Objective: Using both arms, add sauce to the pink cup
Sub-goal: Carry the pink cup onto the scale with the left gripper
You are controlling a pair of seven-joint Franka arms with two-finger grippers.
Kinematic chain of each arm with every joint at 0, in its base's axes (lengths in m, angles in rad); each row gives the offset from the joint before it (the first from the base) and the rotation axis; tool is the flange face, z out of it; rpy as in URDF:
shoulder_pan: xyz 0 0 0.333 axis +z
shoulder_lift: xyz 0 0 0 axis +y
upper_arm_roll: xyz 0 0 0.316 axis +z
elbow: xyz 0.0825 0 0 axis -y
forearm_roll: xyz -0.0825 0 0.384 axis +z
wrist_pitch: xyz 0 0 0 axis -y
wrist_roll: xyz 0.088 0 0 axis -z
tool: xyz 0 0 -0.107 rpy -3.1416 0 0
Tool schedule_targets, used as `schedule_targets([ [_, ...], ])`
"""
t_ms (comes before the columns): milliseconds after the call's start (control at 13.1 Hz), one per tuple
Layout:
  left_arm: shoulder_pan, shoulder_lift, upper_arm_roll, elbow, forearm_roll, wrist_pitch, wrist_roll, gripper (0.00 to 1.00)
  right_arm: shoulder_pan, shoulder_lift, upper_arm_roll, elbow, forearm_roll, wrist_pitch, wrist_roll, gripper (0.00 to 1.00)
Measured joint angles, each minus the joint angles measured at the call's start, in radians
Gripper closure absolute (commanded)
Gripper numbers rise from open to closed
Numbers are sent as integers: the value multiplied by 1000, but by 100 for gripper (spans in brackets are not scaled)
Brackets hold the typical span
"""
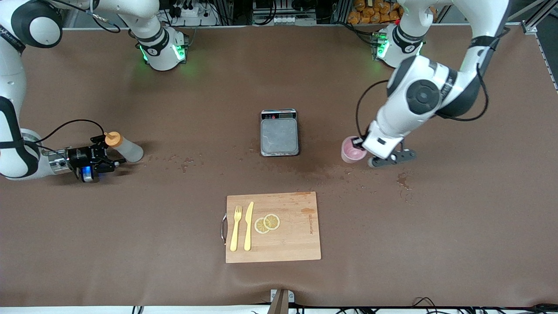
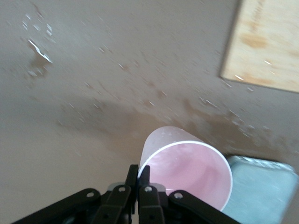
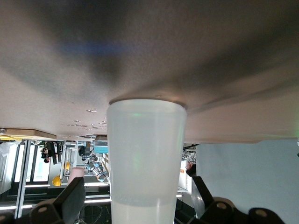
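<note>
We have the left claw (image 1: pixel 365 150) pinched shut on the pink cup's (image 1: pixel 352 149) rim to steady it on the bench (image 1: pixel 457 218) beside the scale (image 1: pixel 279 132), while the right claw (image 1: pixel 106 155) straddles the standing sauce bottle (image 1: pixel 124 147), jaws wide, ready to grasp.

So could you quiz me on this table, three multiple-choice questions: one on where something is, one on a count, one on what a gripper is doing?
1. Where is the scale?
A. on the board
B. on the table, between bottle and cup
C. in the cup

2. How many lemon slices lie on the board?
A. two
B. four
C. none

3. The left gripper is
A. wide open over the board
B. shut on the fork
C. shut on the cup's rim

Answers: 1 B, it sits mid-table between the bottle and cup. 2 A, two overlapping slices beside the knife. 3 C, its fingers pinch the cup's rim.
</note>
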Motion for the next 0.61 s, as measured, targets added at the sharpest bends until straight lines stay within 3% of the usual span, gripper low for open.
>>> schedule_targets([
  [306, -117, 18, -43, 15, 0, -7, -210, 100, 1, 0, -2, -10, 0, -1, -38, 50],
  [382, -147, 31, -43, 24, 0, -7, -249, 100, 1, 0, -2, -10, 0, -4, -42, 57],
  [611, -199, 63, -43, 38, 1, -4, -325, 100, 0, 0, -3, -10, 0, -8, -49, 61],
])
